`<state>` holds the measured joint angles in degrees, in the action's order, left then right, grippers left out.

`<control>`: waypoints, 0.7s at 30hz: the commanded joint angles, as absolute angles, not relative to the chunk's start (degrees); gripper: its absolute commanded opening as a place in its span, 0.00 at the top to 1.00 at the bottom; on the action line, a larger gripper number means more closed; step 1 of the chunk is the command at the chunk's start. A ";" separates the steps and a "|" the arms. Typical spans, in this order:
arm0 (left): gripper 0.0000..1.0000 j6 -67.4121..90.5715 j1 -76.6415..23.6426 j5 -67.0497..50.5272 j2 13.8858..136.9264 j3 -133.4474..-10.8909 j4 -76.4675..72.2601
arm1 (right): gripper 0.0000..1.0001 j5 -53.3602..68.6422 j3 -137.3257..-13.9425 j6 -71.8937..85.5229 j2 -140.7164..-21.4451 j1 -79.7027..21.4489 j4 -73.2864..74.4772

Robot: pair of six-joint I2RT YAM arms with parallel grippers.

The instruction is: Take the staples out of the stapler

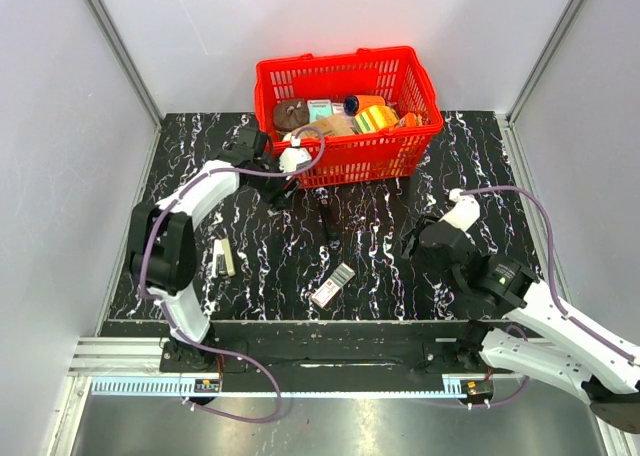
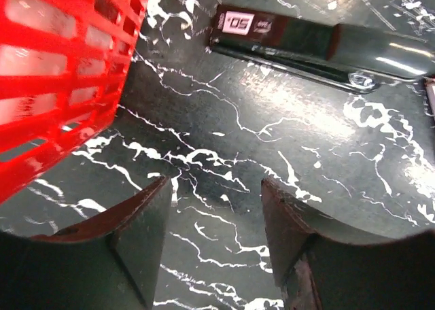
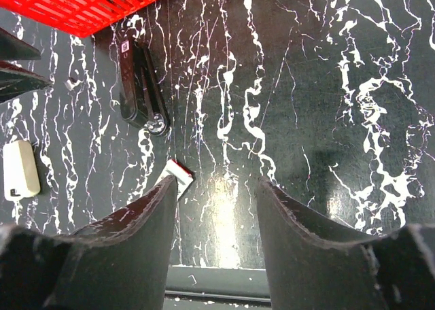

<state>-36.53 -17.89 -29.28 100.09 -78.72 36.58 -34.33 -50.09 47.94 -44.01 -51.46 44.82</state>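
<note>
The black stapler [image 1: 328, 223] lies closed on the black marbled table, just in front of the red basket. It shows at the top of the left wrist view [image 2: 319, 41] and at the upper left of the right wrist view [image 3: 139, 85]. My left gripper [image 1: 284, 192] is open and empty, just left of the stapler's far end, next to the basket; its fingers [image 2: 146, 221] hang over bare table. My right gripper [image 1: 411, 240] is open and empty to the right of the stapler, apart from it, with its fingertips [image 3: 170, 208] over bare table.
The red basket [image 1: 410, 141], full of assorted items, stands at the back centre [image 2: 61, 65]. A small red-and-white staple box [image 1: 333, 285] lies near the front edge [image 3: 178, 174]. A white object [image 1: 223, 257] lies at the left [image 3: 19, 168].
</note>
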 commanded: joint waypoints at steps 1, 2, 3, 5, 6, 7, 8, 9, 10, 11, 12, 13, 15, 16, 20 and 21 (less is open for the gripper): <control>0.40 -30.25 -15.82 -25.23 105.81 -81.03 35.68 | 0.44 -33.84 -49.66 46.14 -45.26 -51.50 41.22; 0.40 -28.84 -15.47 -24.70 106.60 -80.86 35.16 | 0.44 -33.75 -49.66 45.79 -45.79 -51.50 40.96; 0.39 -27.52 -15.21 -24.44 107.22 -80.42 34.55 | 0.44 -33.75 -49.75 45.70 -46.14 -51.50 40.87; 0.35 -25.85 -14.42 -23.56 107.66 -78.85 32.44 | 0.44 -33.75 -49.83 45.44 -47.02 -51.50 40.87; 0.33 -24.97 -14.07 -22.16 107.84 -78.14 31.21 | 0.44 -33.75 -49.83 45.35 -47.37 -51.42 40.70; 0.32 -24.26 -13.63 -21.45 108.02 -77.70 30.42 | 0.43 -33.75 -49.75 45.26 -47.55 -51.50 40.52; 0.31 -23.74 -13.28 -20.66 108.37 -77.52 30.06 | 0.43 -33.75 -49.57 45.26 -47.64 -51.50 40.26; 0.30 -22.60 -12.92 -19.78 108.54 -77.26 29.88 | 0.43 -33.75 -49.40 45.26 -47.72 -51.50 39.91; 0.30 -21.54 -12.48 -19.34 108.37 -77.08 29.53 | 0.43 -33.84 -49.22 45.18 -47.81 -51.50 39.73; 0.30 -20.58 -12.05 -19.16 107.67 -76.47 29.18 | 0.43 -33.75 -49.13 45.09 -47.99 -51.50 39.47; 0.30 -20.22 -11.43 -19.94 106.27 -75.51 28.57 | 0.43 -33.75 -49.13 45.09 -48.16 -51.50 39.46; 0.30 -20.30 -11.25 -20.56 104.69 -73.76 27.78 | 0.43 -33.66 -48.96 45.09 -48.25 -51.50 39.29; 0.30 -21.27 -11.69 -20.92 100.83 -70.42 26.81 | 0.43 -33.57 -48.69 44.91 -48.51 -51.50 38.94; 0.28 -21.53 -11.86 -20.83 99.51 -68.92 26.81 | 0.43 -33.49 -48.52 44.83 -48.60 -51.50 38.85; 0.26 -21.98 -13.27 -18.38 95.81 -64.35 26.90 | 0.43 -33.31 -48.16 44.56 -48.87 -51.50 38.14; 0.25 -21.54 -13.27 -17.24 95.54 -63.64 26.29 | 0.43 -33.22 -48.08 44.56 -48.78 -51.50 37.97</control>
